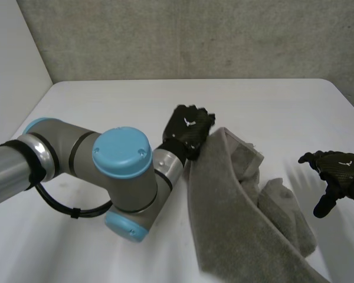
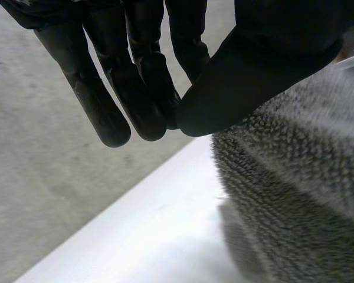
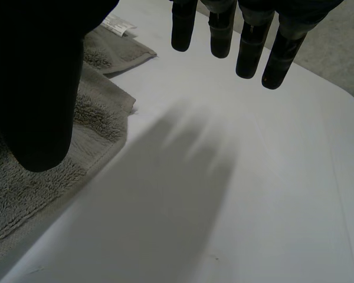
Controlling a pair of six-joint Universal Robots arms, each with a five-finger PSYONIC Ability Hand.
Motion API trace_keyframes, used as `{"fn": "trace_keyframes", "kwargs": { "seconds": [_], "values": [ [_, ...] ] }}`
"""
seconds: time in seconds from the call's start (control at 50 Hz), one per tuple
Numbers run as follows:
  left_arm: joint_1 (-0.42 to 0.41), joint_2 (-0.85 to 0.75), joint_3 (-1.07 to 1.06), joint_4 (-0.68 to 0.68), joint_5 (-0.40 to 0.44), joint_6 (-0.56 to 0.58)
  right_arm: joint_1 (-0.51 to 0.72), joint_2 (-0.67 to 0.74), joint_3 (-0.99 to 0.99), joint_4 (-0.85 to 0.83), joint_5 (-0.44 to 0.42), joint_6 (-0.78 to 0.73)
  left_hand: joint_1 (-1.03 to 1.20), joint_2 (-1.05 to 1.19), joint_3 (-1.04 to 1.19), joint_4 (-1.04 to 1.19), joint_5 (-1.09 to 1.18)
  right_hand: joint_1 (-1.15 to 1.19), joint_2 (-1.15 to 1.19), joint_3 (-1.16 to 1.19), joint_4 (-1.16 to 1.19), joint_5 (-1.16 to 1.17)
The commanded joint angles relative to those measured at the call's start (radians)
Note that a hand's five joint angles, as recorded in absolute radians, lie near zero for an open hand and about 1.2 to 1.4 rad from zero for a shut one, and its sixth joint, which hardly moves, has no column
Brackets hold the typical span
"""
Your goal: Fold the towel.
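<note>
Left arm (image 1: 76, 159) crosses the lower left of the frame. Its left hand (image 1: 189, 128), at centre, pinches the grey towel (image 1: 236, 206) by its upper edge, thumb against fingers. From there the towel trails to the lower right. At the right edge the right hand (image 1: 339, 171), fingers straight, holds nothing above the white table (image 1: 106, 100). A concrete wall (image 1: 194, 35) stands behind.

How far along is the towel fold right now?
Nothing looks finished: the towel lies bunched and uneven on the table, with no neat fold. In hand: the left hand pinches its far edge, raised. The right hand hangs open beside the towel, holding nothing. Left: carry the edge over and flatten.
</note>
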Motion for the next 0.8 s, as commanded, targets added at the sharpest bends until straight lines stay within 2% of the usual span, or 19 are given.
{"fn": "trace_keyframes", "kwargs": {
  "seconds": [0.02,0.14,0.18,0.22,0.36,0.46,0.58,0.7,0.72,0.74,0.78,0.8],
  "values": [
    [-0.039,0.023,-0.072,0.005,0.066,0.007,-0.001,0.002,0.0,0.0,0.0,-0.001,0.204,0.179,0.181,0.18,0.187,-0.028,-0.048,-0.041,-0.055,-0.056],
    [-0.03,0.028,-0.11,0.007,0.079,0.004,0.0,0.002,0.002,0.0,-0.001,-0.001,0.169,0.145,0.146,0.145,0.152,-0.028,-0.048,-0.041,-0.055,-0.056],
    [-0.031,0.038,-0.131,0.007,0.081,0.007,0.0,0.002,0.005,0.0,-0.001,-0.001,-0.851,-0.875,-0.874,-0.875,-0.868,-0.028,-0.048,-0.041,-0.055,-0.056],
    [-0.033,0.041,-0.134,0.005,0.081,0.009,0.0,0.002,0.006,0.0,0.0,-0.001,-0.928,-0.953,-0.951,-0.953,-0.945,-0.028,-0.048,-0.041,-0.055,-0.056],
    [-0.036,0.043,-0.133,0.002,0.102,0.009,-0.001,0.002,0.009,0.0,-0.001,-0.001,-0.912,-0.936,-0.934,-0.936,-0.928,-0.028,-0.048,-0.041,-0.055,-0.056],
    [-0.034,0.032,-0.124,0.01,0.216,0.01,-0.001,0.004,0.012,0.0,0.0,-0.002,-0.897,-0.921,-0.919,-0.921,-0.913,-0.028,-0.048,-0.041,-0.055,-0.056],
    [-0.034,0.014,-0.105,0.008,0.279,0.012,-0.001,0.005,0.014,-0.001,0.0,-0.004,-0.803,-0.827,-0.826,-0.827,-0.819,-0.028,-0.048,-0.041,-0.055,-0.056],
    [-0.034,-0.051,-0.047,0.002,0.323,0.039,-0.001,0.018,0.017,-0.001,0.0,-0.004,-0.641,-0.666,-0.664,-0.666,-0.658,-0.028,-0.048,-0.041,-0.055,-0.056],
    [-0.034,-0.067,-0.029,-0.001,0.323,0.065,-0.001,0.019,0.018,-0.001,0.0,-0.005,-0.528,-0.552,-0.551,-0.552,-0.545,-0.028,-0.048,-0.041,-0.055,-0.056],
    [-0.034,-0.068,-0.029,-0.001,0.323,0.065,-0.001,0.019,0.018,-0.001,0.0,-0.005,-0.527,-0.551,-0.55,-0.551,-0.544,-0.028,-0.048,-0.041,-0.055,-0.056],
    [-0.034,-0.101,0.008,-0.003,0.323,0.134,-0.001,0.019,0.018,-0.001,0.0,-0.007,-0.258,-0.282,-0.281,-0.282,-0.275,-0.028,-0.048,-0.041,-0.055,-0.056],
    [-0.034,-0.101,0.008,-0.003,0.323,0.134,-0.001,0.019,0.018,-0.001,0.0,-0.007,-0.257,-0.281,-0.279,-0.281,-0.273,-0.028,-0.048,-0.041,-0.055,-0.056]
  ]
}}
